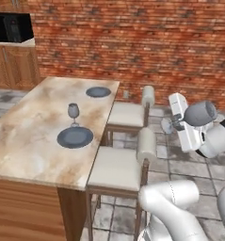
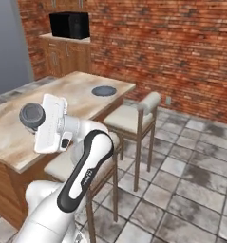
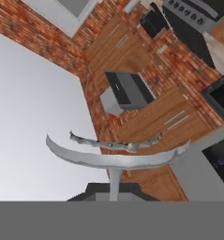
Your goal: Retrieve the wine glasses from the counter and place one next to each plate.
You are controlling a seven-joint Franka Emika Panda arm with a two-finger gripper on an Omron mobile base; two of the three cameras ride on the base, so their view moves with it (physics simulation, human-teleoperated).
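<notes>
Beside island: wine glass [image 3: 114, 157] in hand [image 3: 114, 191]

Hand view is rolled hard: wine glass [image 3: 115, 157] sits dead centre-low, its round foot a wide grey arc across the middle and the thin stem running down toward 6 o'clock, where the dark fingertips [image 3: 97, 192] are pinched on it. Behind it, red brick wall [image 3: 43, 37] runs from 10 to 12 o'clock, with brown wooden cabinets [image 3: 146, 117] with silver bar handles from centre out to 3 o'clock. A dark boxy appliance [image 3: 127, 89] with a grey side sits just above centre; plain grey wall [image 3: 33, 126] fills 9 o'clock.
</notes>
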